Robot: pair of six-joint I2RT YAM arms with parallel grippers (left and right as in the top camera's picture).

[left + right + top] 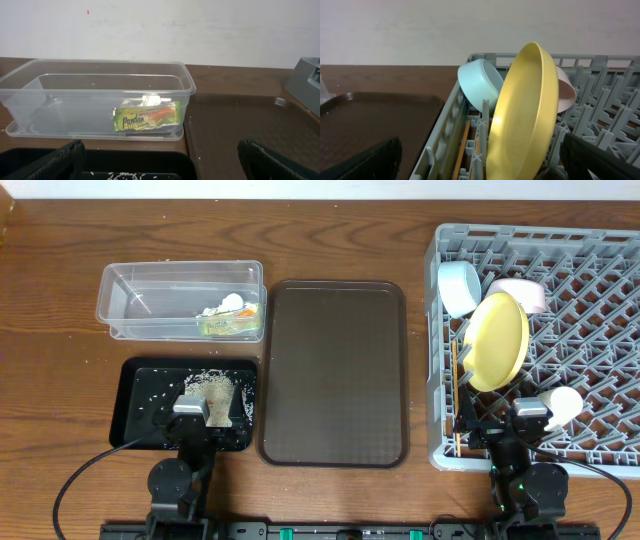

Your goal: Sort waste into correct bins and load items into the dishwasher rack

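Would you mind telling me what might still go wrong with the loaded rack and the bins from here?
The yellow plate stands on edge beside the light blue bowl; a nudge might tip it. The chopsticks lie low in the rack and might slip through its lattice. Loose rice in the black tray could scatter if bumped.

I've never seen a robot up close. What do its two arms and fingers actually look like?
The left arm and right arm are both slim, black and jointed, and each is topped by a small grey block. A thin black cable loops out beside each base. The fingers are broad and black with a rough-looking edge. A small green light shows on the right arm.
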